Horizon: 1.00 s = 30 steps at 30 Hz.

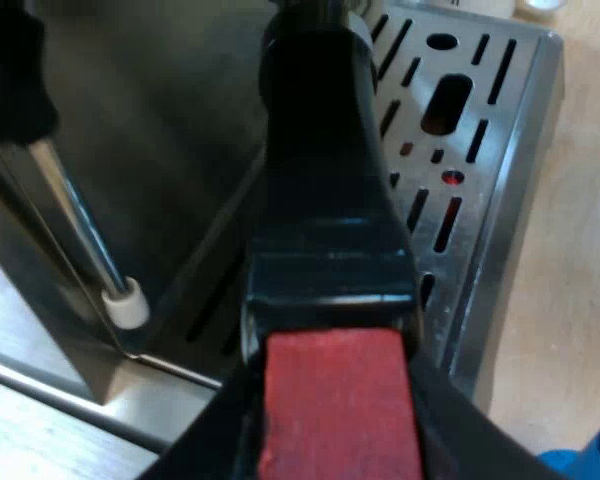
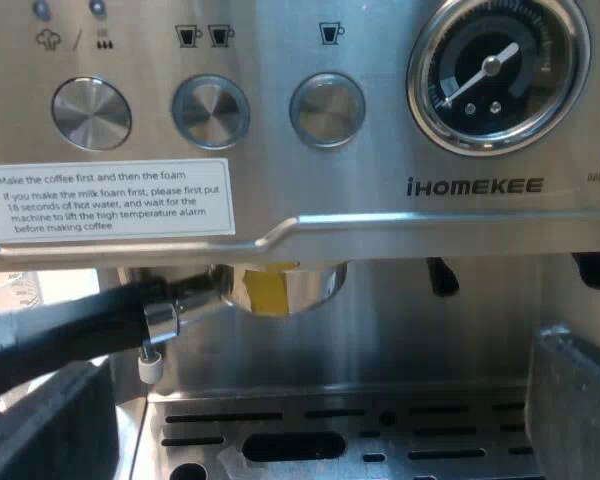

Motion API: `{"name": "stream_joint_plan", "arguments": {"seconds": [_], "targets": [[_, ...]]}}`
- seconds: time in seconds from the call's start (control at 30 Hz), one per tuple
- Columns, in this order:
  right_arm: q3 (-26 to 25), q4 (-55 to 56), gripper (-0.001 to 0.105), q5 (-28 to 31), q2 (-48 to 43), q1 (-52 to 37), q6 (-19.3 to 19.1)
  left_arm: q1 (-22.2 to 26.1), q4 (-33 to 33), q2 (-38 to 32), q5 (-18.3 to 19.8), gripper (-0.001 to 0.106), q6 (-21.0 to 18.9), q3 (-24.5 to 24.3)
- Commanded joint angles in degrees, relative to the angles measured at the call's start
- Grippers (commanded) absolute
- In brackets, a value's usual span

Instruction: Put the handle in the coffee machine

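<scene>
At the machine's [image 2: 380, 240] front, the holder [image 2: 280, 285] sits up under the brew head, its handle [image 2: 70, 335] angled off to one side rather than pointing straight out. So I judge it entered but not yet turned home. The left gripper [image 1: 330, 395] is clamped on the handle at its red end [image 1: 338, 430], a finger pressed against each side, with the tray [image 1: 480, 200] below. The right gripper [image 2: 315, 400] faces the machine over the tray, its fingers [image 2: 575, 400] spread wide with nothing between them. The main risk is the turn itself. The grip is at the far tip of the handle, so if the holder's lugs are not fully up in the head, the twist could lever it down and drop it onto the tray. The red end could also slide through the fingers if the lock is stiff. The wand [image 2: 150, 365] hangs just beside the handle near the holder, and a swing the wrong way, or a dip, would knock it. The open right gripper sits in front of the head and may lie in the handle's path as it comes round.
</scene>
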Motion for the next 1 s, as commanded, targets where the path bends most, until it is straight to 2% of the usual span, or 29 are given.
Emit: {"name": "stream_joint_plan", "arguments": {"seconds": [0.03,0.2,0.33,0.73,0.9,1.0], "targets": [[-0.5,-0.1,0.084,0.2,0.2,-0.2,-0.9,-0.3,0.2,-0.4,4.1,0.001,-0.6,-2.0],[-0.5,-0.1,0.084,0.2,0.2,-0.2,-0.9,-0.3,1.2,-0.4,4.3,0.001,-0.4,-2.5],[-0.5,-0.1,0.084,0.2,0.2,-0.2,-0.9,-1.0,3.0,-0.4,4.1,0.001,1.6,-2.5],[-0.5,0.9,0.084,0.2,0.2,-0.2,-0.9,-1.4,3.4,-0.4,4.2,0.001,2.1,-2.5],[-0.5,0.9,0.084,0.2,0.2,-0.2,-0.9,-1.3,3.4,-0.4,6.9,0.001,2.5,-2.5],[-0.5,0.9,0.084,0.2,0.2,-0.2,-0.9,-1.3,3.4,-0.6,6.8,0.001,2.5,-2.5]]}}
